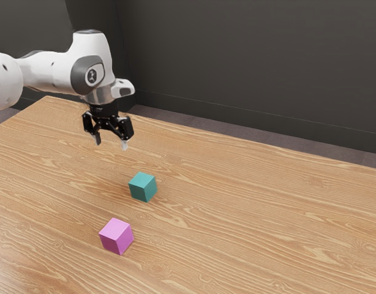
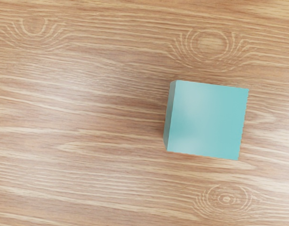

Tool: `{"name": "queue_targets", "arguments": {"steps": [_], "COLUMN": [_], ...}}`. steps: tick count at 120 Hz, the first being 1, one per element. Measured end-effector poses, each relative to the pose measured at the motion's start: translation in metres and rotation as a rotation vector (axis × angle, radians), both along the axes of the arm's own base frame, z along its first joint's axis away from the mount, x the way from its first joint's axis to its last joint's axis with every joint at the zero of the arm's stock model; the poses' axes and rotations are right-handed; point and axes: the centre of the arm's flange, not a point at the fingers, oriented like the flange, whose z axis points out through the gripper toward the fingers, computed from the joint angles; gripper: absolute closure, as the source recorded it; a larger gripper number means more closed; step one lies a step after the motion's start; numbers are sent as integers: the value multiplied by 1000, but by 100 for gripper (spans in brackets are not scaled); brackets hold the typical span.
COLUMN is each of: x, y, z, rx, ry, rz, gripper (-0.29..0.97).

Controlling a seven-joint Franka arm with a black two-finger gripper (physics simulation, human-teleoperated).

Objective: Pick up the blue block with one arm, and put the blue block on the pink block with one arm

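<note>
Two blocks lay apart on the wooden table (image 1: 267,214). Nearest to me was the pink block (image 1: 116,236), the farther of the two from the gripper, with nothing on top of it. Next came the blue block (image 1: 142,186), more teal to my eye, on bare wood between the pink block and the gripper, ahead of the hand and lower. The hand's own camera caught the blue block (image 2: 205,120) with its top face and a sliver of one side showing, so I judged it lay a little off from squarely beneath the hand. Beyond that hung the gripper (image 1: 109,142), raised clear of the table, its two fingers spread apart and holding nothing. Behind it the white arm (image 1: 53,70) reached back, with a dark wall (image 1: 249,55) past that. By my reckoning the job was at its first step, the approach to the blue block, with no grasp made. The next move would call for bringing the hand over the block until it sat centred under the fingers, squaring them to two opposite flat sides, then lowering and closing before any lift toward the pink block
</note>
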Motion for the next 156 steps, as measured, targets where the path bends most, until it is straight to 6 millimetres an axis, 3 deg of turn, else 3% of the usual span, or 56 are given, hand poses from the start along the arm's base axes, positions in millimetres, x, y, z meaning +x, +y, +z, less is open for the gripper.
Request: {"name": "queue_targets", "arguments": {"steps": [27,53,156], "x": [7,20,21], "y": [-20,-29,-31], "z": [-58,-98,-176], "rx": [-40,-73,-150], "ry": [-24,-67,-43], "rz": [-61,-76,-67], "gripper": [0,0,0]}}
